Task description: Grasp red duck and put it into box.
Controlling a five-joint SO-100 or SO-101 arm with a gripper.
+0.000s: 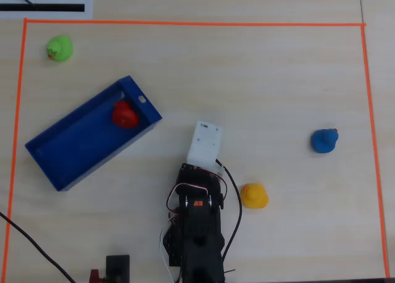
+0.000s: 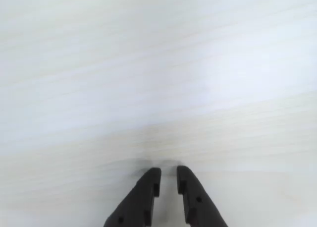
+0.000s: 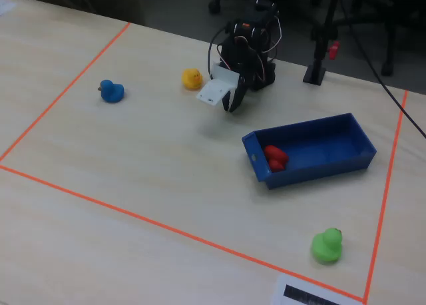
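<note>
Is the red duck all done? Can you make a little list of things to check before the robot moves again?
1. Red duck inside the box: ok. It lies at the end with the white mark, in the overhead and fixed views.
2. Hand empty: ok. The wrist view shows nothing between the fingers, only bare table.
3. Hand clear of the box: ok. It is pulled back near the arm's base, apart from the box.
4. Box upright inside the orange tape: ok.
5. Other ducks out of the way: ok. Yellow, blue and green sit on the table outside the box.
6. Fingers fully shut: cannot tell.
</note>
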